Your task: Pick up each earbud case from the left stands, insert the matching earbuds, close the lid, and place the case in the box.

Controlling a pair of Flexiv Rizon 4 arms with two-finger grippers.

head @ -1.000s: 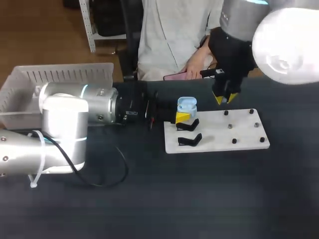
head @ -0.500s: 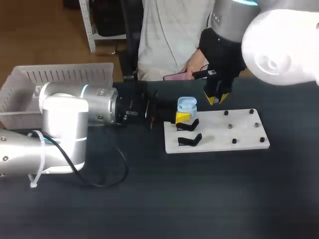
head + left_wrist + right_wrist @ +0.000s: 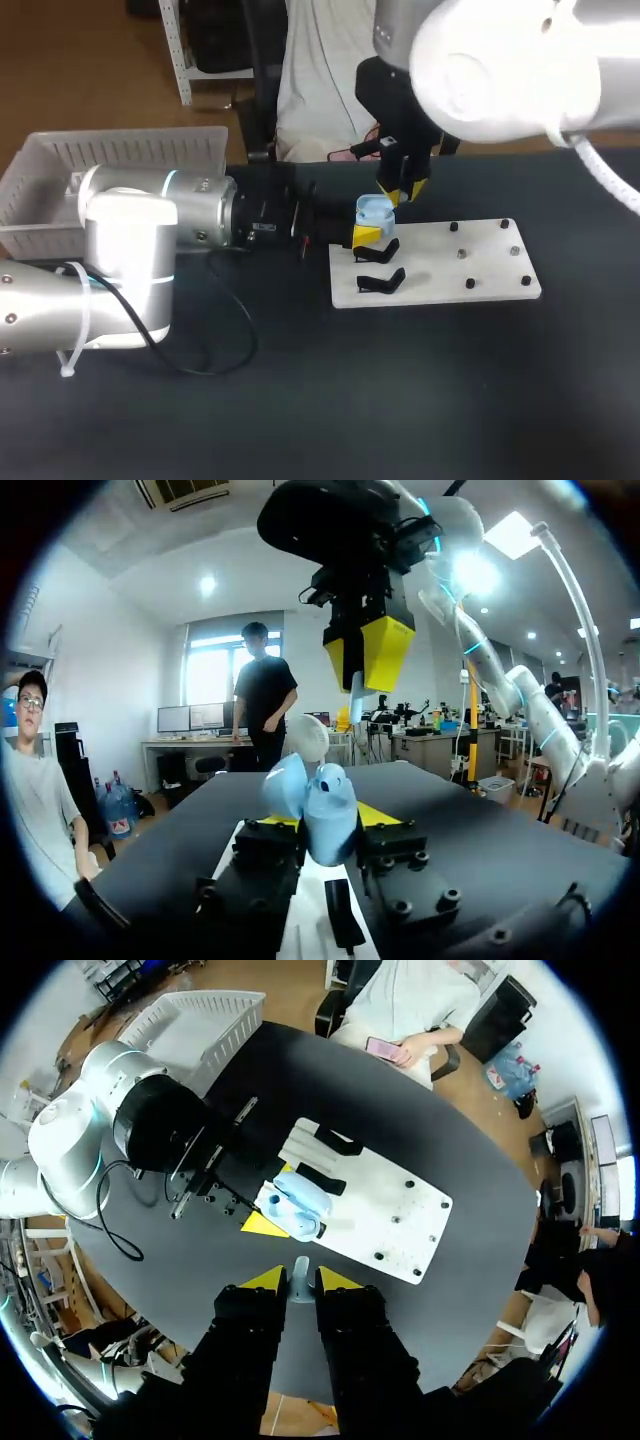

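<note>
Right gripper (image 3: 400, 192) has shifted left along far edge of white board (image 3: 480, 275) — now just above open earbud case (image 3: 375, 209), fingers nearly closed, pinching pale earbud (image 3: 301, 1282). Left gripper (image 3: 368, 234) clamps case at board's left edge. Insertion looks next — box (image 3: 120, 150) waits at table's far-left corner.

My left arm (image 3: 130, 250) is brushed silvery metal; the earbud case (image 3: 375, 210) glossy plastic; the desk (image 3: 400, 400) matt, dark.

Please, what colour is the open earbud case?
The open plastic earbud case is pale blue; left wrist view.
</note>
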